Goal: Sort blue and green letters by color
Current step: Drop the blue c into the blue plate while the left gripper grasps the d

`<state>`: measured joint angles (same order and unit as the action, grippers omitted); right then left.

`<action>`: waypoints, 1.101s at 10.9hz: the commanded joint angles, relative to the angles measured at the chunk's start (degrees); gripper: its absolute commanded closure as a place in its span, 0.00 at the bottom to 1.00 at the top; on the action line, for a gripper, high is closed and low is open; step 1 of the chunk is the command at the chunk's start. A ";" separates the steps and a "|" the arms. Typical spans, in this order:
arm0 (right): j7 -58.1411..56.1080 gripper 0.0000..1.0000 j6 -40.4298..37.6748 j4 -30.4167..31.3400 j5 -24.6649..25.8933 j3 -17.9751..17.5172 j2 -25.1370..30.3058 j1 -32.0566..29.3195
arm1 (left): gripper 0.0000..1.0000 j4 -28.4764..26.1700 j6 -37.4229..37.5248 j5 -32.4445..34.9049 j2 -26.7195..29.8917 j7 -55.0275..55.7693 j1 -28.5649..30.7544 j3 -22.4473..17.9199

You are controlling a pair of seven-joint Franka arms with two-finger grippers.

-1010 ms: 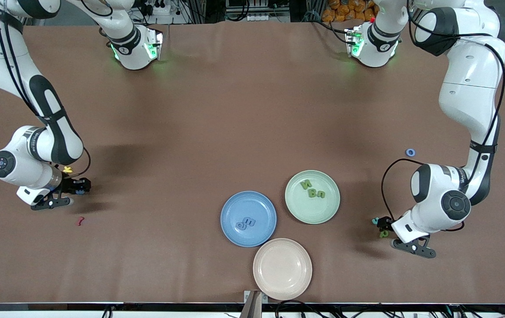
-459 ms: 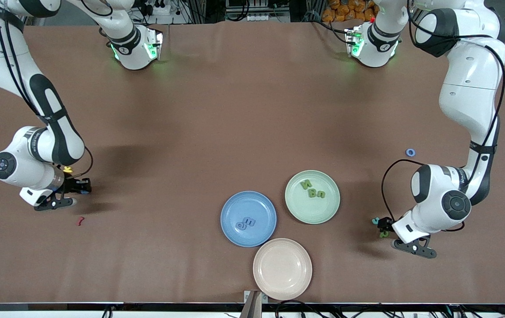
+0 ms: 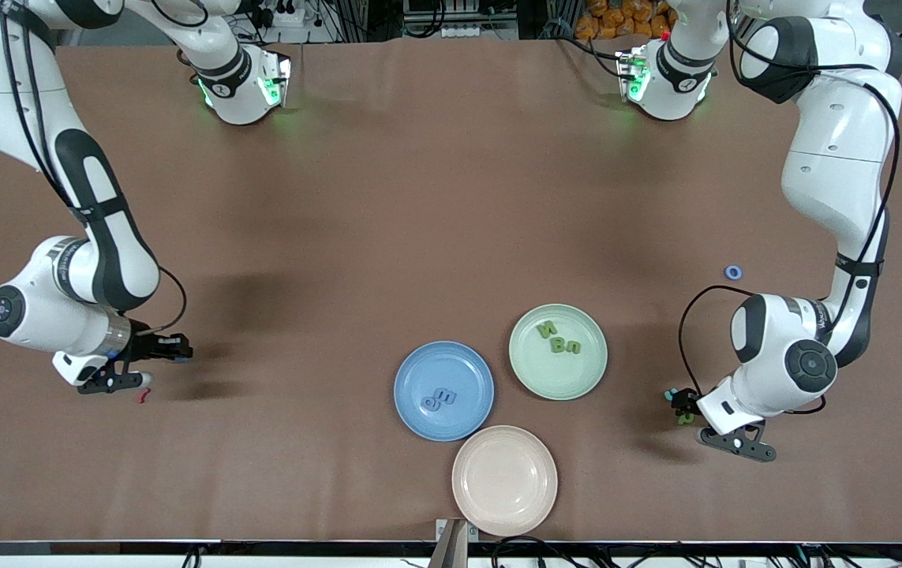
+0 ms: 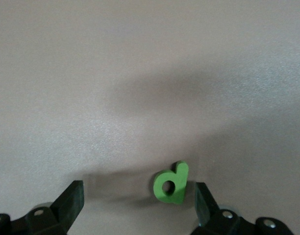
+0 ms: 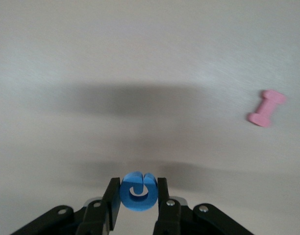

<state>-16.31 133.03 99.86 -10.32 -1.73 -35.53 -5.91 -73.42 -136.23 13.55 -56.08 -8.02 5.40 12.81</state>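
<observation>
**Right gripper pinches a blue letter; left gripper straddles a green one**

Right gripper [image 5: 135, 196] has its two black fingers clamped on a blue letter [image 5: 137, 191], a thick, matte foam piece, rounded like a C with a small gap in it, held up over bare table at the right arm's end. That arm is bent low, its forearm lying almost level with the table, and a red squiggly letter [image 3: 143, 394] lies just beside the gripper's camera bracket. In the right wrist view a pink dumbbell-shaped piece [image 5: 266, 108] lies well apart from the held letter.

At the left arm's end, the left gripper [image 4: 137, 203] stands low with its fingers spread wide, and a green letter [image 4: 171, 183] shaped like a d lies flat on the table between them, close to one finger. That arm folds down sharply from a high elbow.

More blue and green letters are already on plates near the middle: two blue ones [image 3: 439, 399] on the smooth blue plate [image 3: 419, 367], three green ones [image 3: 559, 338] on the pale green plate [image 3: 589, 371] near it. A cream-white plate [image 3: 504, 480] sits nearer the front camera than both. A blue ring letter [image 3: 732, 272] lies alone on the brown table cover [image 3: 419, 197], farther from the camera than the left gripper.
</observation>
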 commanded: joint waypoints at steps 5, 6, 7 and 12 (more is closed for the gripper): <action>27.25 1.00 -0.93 -8.18 -1.81 -0.03 -3.22 10.99 | 0.05 1.53 -0.97 1.40 -1.22 0.28 -0.30 0.38; 32.69 1.00 -0.93 -9.41 -4.07 -0.90 -3.23 13.79 | 0.07 1.53 -0.97 1.40 -1.31 0.28 -0.30 0.29; 37.18 1.00 -0.84 -10.64 -6.10 -0.90 -3.92 16.43 | 0.12 1.53 -0.97 1.40 -1.31 0.37 -0.30 0.29; 53.74 1.00 7.12 -18.20 -19.54 -1.08 -8.23 25.85 | 0.29 1.18 -0.97 1.22 -0.87 0.81 -1.01 0.29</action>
<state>32.24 135.79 85.89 -23.61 -3.00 -40.91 16.99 -73.22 -137.05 13.55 -56.45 -8.02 5.03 13.21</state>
